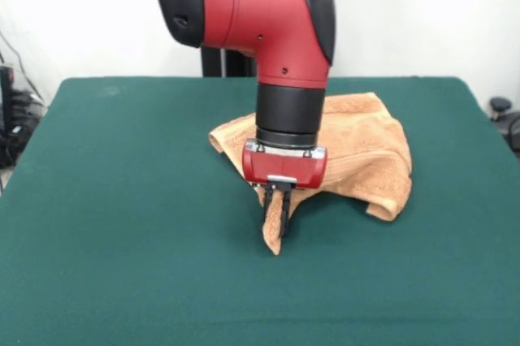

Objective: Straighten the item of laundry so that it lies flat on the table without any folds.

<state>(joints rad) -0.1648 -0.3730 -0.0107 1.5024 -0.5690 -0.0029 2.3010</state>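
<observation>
The item of laundry [366, 147] is an orange-tan terry towel lying crumpled and folded over itself on the dark green table [122, 200], right of centre. My gripper [277, 228] hangs in front of the towel's near left part. It is shut on a corner of the towel, which sticks down as a narrow strip between the fingers, its tip close to the tabletop. The arm hides the towel's middle behind the wrist.
The table's left half and front strip are bare green felt. Cables and dark equipment sit off the table's left edge [12, 118], and a dark object stands past the right edge [504, 114].
</observation>
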